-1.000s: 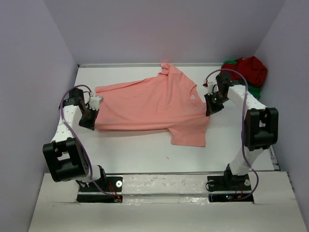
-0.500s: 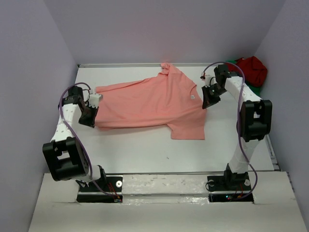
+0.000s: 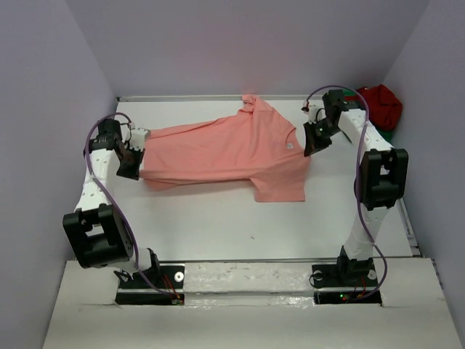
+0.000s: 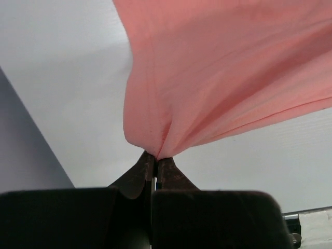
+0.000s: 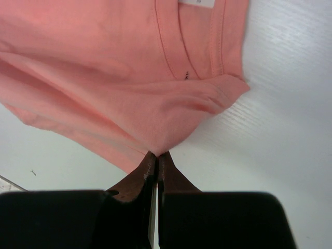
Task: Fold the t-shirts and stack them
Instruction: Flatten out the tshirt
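The salmon-pink t-shirt (image 3: 225, 153) is stretched across the white table between both arms. My left gripper (image 3: 135, 161) is shut on its left hem; the cloth (image 4: 223, 78) bunches at the tips (image 4: 154, 156). My right gripper (image 3: 311, 147) is shut on the shoulder by the collar; the cloth (image 5: 129, 72) pinches at the tips (image 5: 156, 154). The dark red t-shirt (image 3: 379, 104) lies crumpled at the back right corner on the bright green t-shirt (image 3: 386, 134), which is mostly hidden.
Lilac walls (image 3: 51, 109) close in the table on the left, back and right. The table's bare front part (image 3: 240, 229) lies between the shirt and the arm bases. The right arm's upper link (image 3: 378, 178) stands near the right edge.
Both grippers have moved toward the back of the table, carrying the pink shirt with them. Its near sleeve and lower edge have slid away from the front.
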You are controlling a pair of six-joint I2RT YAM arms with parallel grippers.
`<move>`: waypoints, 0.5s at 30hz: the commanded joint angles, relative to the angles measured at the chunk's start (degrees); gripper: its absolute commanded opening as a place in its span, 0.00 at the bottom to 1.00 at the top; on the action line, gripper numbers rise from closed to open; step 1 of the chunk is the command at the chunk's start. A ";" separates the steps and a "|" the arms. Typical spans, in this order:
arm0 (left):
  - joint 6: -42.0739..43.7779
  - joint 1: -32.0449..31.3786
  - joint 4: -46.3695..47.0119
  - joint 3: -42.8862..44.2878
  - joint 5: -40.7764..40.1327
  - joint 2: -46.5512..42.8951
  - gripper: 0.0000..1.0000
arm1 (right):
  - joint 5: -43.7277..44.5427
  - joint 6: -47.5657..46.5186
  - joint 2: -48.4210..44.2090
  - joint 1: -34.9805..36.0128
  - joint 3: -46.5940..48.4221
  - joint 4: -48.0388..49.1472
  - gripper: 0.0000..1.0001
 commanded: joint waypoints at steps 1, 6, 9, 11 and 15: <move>-2.17 0.12 0.99 7.34 -4.03 -2.45 0.00 | 2.11 -0.46 -4.50 -0.21 6.63 1.10 0.00; -5.16 -0.14 10.03 14.38 -4.13 -5.88 0.00 | 4.56 -0.11 -5.48 -0.21 18.57 3.92 0.00; -8.14 -0.23 15.99 21.30 -2.80 -5.62 0.00 | 8.24 -0.46 -3.28 -0.21 30.57 4.01 0.00; -9.91 -0.23 17.16 26.05 -2.28 -4.22 0.00 | 9.93 -0.64 -1.88 -0.21 36.67 3.74 0.00; -12.99 -0.32 13.75 39.59 2.54 0.18 0.00 | 11.52 -1.34 -2.13 -0.21 45.48 4.01 0.00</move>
